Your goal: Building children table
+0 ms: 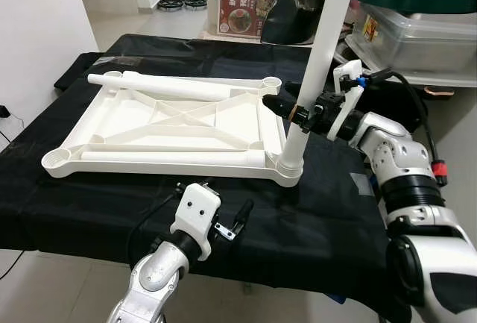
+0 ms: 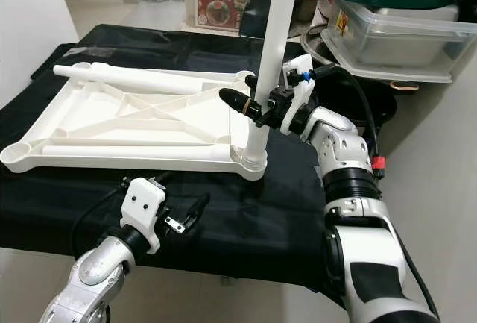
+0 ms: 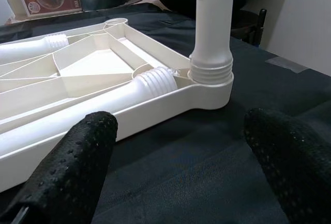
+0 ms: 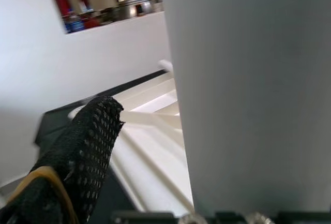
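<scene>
The right gripper pinches the upright leg standing in the tabletop's near corner socket; the left gripper, fingers spread, hovers before that corner, whose threads show from its wrist.

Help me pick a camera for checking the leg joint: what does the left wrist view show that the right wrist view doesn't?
Left wrist view: the upright leg seated in the corner socket of the tabletop, plus a loose leg lying on it and the black cloth.

Right wrist view: one black finger of the right hand beside the leg.

Both: the upright leg and the ribbed tabletop.
</scene>
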Controlling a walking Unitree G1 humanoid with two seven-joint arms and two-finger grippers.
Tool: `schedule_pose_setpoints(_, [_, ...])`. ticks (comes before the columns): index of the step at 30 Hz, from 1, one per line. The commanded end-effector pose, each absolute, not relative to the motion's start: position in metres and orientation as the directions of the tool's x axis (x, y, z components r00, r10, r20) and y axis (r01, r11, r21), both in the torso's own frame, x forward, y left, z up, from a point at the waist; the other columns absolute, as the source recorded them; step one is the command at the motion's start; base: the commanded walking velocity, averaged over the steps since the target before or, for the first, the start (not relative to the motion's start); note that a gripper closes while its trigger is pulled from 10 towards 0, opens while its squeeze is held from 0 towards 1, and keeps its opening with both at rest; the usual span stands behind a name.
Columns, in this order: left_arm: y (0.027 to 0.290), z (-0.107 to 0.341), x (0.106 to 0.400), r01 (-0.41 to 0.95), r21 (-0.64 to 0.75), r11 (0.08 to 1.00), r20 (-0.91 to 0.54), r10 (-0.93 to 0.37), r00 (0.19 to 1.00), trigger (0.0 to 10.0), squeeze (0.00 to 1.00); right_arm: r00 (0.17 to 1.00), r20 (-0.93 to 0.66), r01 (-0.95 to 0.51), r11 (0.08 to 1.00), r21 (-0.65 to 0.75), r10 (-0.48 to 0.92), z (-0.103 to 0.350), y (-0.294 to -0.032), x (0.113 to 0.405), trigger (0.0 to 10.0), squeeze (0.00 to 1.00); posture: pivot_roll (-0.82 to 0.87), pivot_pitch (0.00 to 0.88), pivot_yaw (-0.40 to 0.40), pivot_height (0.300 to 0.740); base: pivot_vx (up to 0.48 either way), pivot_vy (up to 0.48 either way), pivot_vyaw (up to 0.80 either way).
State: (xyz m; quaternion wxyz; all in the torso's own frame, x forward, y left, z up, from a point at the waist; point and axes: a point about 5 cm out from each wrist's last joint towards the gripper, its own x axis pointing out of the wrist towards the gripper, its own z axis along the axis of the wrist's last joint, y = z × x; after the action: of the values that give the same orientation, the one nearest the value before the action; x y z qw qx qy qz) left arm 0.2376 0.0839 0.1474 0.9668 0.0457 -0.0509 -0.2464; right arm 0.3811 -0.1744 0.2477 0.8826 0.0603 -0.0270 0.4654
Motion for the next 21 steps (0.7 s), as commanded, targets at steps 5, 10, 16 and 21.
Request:
schedule_pose_setpoints(5, [0.0821, 0.1470, 0.2362, 0.479, 0.117, 0.870, 0.076, -0.489, 0.869, 10.0, 0.00, 0.460, 0.079, -0.887, 0.454, 0.085, 0.884, 0.2474, -0.1662, 0.3792, 10.0, 0.00, 0.15, 0.051, -0.080, 0.740, 0.000, 0.000, 0.00])
schedule_pose_setpoints(10, [0.0824, 0.1469, 0.2360, 0.480, 0.116, 0.870, 0.076, -0.489, 0.869, 10.0, 0.00, 0.450, 0.085, -0.892, 0.443, 0.088, 0.889, 0.2488, -0.1676, 0.3796, 8.2, 0.00, 0.15, 0.049, -0.080, 0.740, 0.000, 0.000, 0.00])
schedule_pose_setpoints(16, [0.0817, 0.1469, 0.2361, 0.483, 0.116, 0.868, 0.078, -0.493, 0.867, 10.0, 0.00, 0.464, 0.093, -0.885, 0.458, 0.081, 0.881, 0.2460, -0.1673, 0.3815, 0.0, 0.00, 0.16, 0.043, -0.080, 0.740, 0.000, 0.000, 0.00])
schedule_pose_setpoints(21, [0.0821, 0.1474, 0.2374, 0.480, 0.118, 0.869, 0.079, -0.490, 0.868, 10.0, 0.00, 0.562, 0.113, -0.827, 0.556, 0.075, 0.820, 0.2444, -0.1716, 0.3869, 0.0, 0.00, 0.16, 0.044, -0.082, 0.740, 0.000, 0.000, 0.00])
